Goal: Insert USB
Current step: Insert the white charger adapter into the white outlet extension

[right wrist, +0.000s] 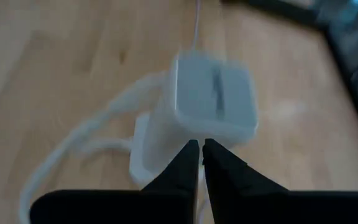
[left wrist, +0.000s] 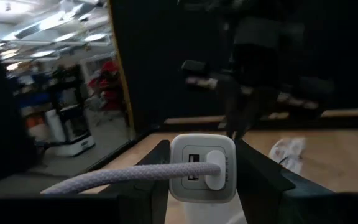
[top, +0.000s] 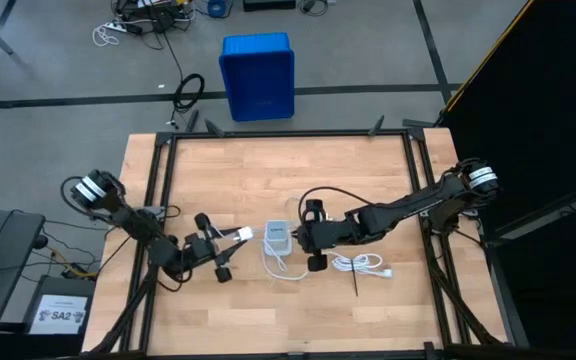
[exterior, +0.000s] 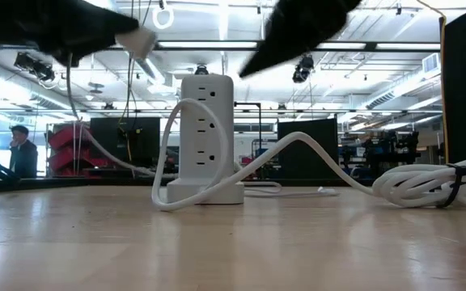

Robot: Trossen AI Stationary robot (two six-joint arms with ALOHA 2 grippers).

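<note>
I have the left tool up off the table, on the left of the tower. Its fingers are pinching the charger from both sides. The charger's port face looks back at my left wrist camera. The USB is at that face: its white plug end sits in one of the two ports, and the grey braided cable runs away from it to the side. In the low view a thin cable hangs down below the left tool, but I cannot follow it to its far end.

The right tool is pressed together with nothing in it. Its tips hover just to the right of the top of the tower, and I cannot tell whether they touch it. The tower stands upright near the middle of the table with its outlets stacked up one side and a thick white lead looping off its base.

The bundled cord with the black tie lies on the table on the tower's right. A blue bin stands on the floor beyond the table. A person shows far off in the room.
</note>
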